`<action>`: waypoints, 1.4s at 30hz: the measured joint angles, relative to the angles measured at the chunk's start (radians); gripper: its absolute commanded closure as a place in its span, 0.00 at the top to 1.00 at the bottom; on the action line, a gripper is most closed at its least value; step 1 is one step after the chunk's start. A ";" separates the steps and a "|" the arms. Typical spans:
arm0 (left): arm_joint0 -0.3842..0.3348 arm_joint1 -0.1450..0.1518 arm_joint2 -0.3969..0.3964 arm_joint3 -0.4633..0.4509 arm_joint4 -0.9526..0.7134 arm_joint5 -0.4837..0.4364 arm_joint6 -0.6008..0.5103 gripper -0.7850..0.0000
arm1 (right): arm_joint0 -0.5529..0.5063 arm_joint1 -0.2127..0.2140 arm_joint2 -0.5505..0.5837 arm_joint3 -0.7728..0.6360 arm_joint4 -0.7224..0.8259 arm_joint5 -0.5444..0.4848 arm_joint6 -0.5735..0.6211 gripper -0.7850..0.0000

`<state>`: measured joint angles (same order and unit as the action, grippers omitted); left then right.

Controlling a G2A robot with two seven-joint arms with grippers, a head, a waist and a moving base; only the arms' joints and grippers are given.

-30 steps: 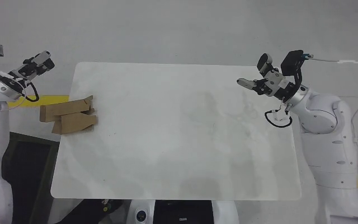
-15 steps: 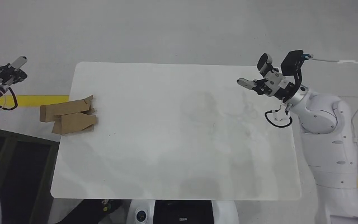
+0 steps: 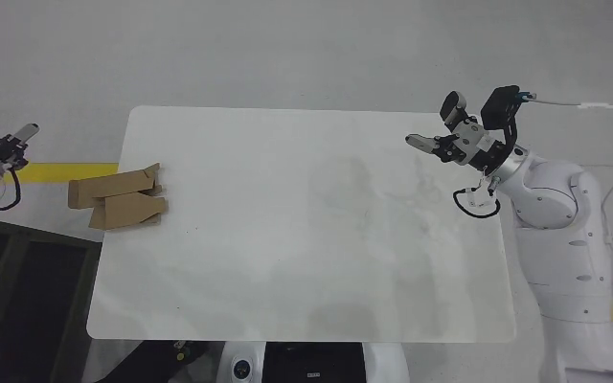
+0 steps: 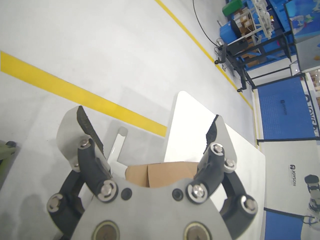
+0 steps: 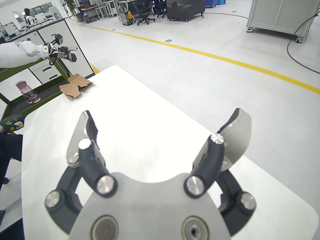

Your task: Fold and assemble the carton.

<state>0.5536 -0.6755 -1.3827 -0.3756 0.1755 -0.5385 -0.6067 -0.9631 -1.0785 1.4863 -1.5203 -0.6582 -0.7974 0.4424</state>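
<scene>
Top view — the left gripper (image 3: 21, 136) has pulled farther off past the table's (image 3: 316, 268) left edge, where the flat carton (image 3: 117, 198) stays put, overhanging. Wrist views reveal both sets of fingers spread wide, empty — the right gripper (image 5: 162, 113) hangs over the far-right corner.

One white rounded-corner table (image 3: 306, 249). At its left edge lie seemingly two flattened brown cardboard cartons (image 3: 120, 203), overlapping.

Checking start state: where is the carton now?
Top view: the flattened cardboard carton lies across the white table's left edge, partly overhanging, beside the yellow floor line.
</scene>
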 measured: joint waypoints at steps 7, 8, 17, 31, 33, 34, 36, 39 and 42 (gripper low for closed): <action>0.023 -0.004 0.038 -0.003 0.096 0.071 0.017 1.00 | 0.000 0.000 0.000 0.000 0.000 0.000 0.000 1.00; 0.027 -0.006 0.040 0.000 0.093 0.066 0.002 1.00 | 0.000 0.000 0.000 0.000 0.000 0.000 0.000 1.00; 0.057 -0.035 0.047 0.031 -0.016 0.007 -0.139 1.00 | 0.000 0.000 0.000 0.000 0.000 0.000 0.000 1.00; 0.053 -0.052 0.051 0.085 -0.093 -0.034 -0.306 0.15 | 0.000 0.000 0.000 0.000 0.000 0.000 0.000 1.00; 0.053 -0.053 0.048 0.089 -0.107 -0.037 -0.324 0.00 | 0.000 0.000 0.000 0.000 0.000 0.000 0.000 1.00; 0.053 -0.054 0.047 0.089 -0.114 -0.040 -0.332 0.00 | 0.000 0.000 0.000 0.000 0.000 0.000 0.000 1.00; 0.053 -0.056 0.044 0.088 -0.130 -0.046 -0.348 0.00 | 0.000 0.000 0.000 0.000 0.000 0.000 0.000 1.00; 0.053 -0.059 0.039 0.086 -0.158 -0.060 -0.376 0.00 | 0.000 0.000 0.000 0.000 0.000 0.000 0.000 1.00; 0.051 -0.059 0.030 0.082 -0.188 -0.077 -0.403 0.00 | 0.000 0.000 0.000 0.000 0.000 0.000 0.000 1.00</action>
<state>0.6044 -0.7342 -1.3527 -0.2939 -0.0126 -0.6160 -1.0092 -0.9631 -1.0785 1.4863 -1.5203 -0.6582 -0.7974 0.4424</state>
